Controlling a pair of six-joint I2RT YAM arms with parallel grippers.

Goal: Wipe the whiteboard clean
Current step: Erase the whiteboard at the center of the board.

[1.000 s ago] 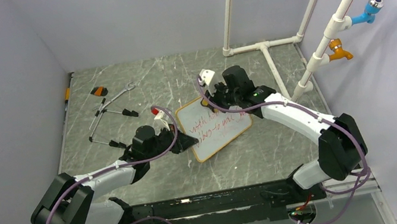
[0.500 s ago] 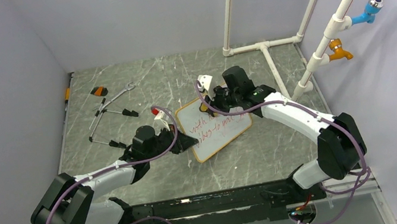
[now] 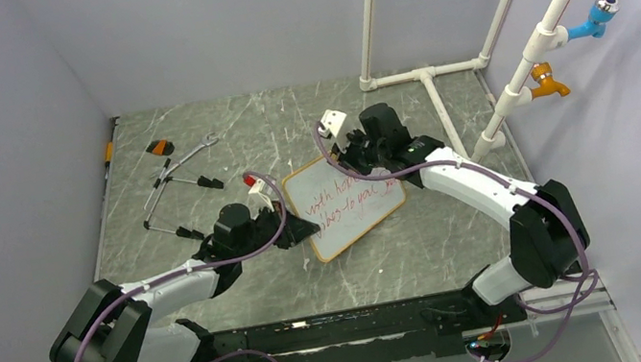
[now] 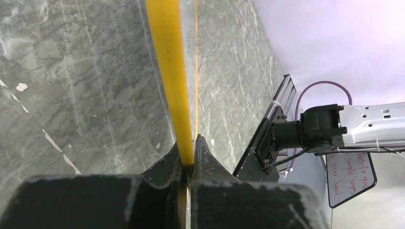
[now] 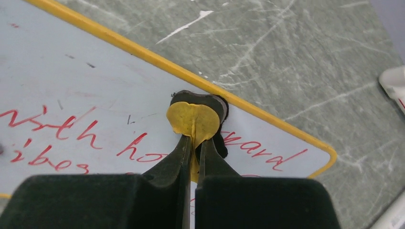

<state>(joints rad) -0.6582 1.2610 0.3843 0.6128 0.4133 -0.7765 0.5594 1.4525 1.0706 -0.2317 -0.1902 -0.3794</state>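
The whiteboard [image 3: 347, 204] is held tilted above the marble table, white with a yellow-orange frame and red handwriting. My left gripper [image 3: 310, 229] is shut on its near-left frame edge; the left wrist view shows the yellow frame strip [image 4: 169, 71] pinched between the jaws [image 4: 191, 145]. My right gripper [image 3: 349, 154] is shut on a yellow eraser [image 5: 193, 119] with a black pad. It presses the eraser on the board [image 5: 71, 86] close to the far frame edge. Red words lie on both sides of the eraser.
A red-and-white piece [image 3: 251, 180] sits by the left wrist. Metal tools with black handles [image 3: 176, 180] and an orange-black piece [image 3: 160, 148] lie at the far left. A white pipe frame [image 3: 424, 74] stands at the back right.
My right gripper slid the eraser left along the board's top line, then back right toward the far edge. The left gripper and the board stayed still.
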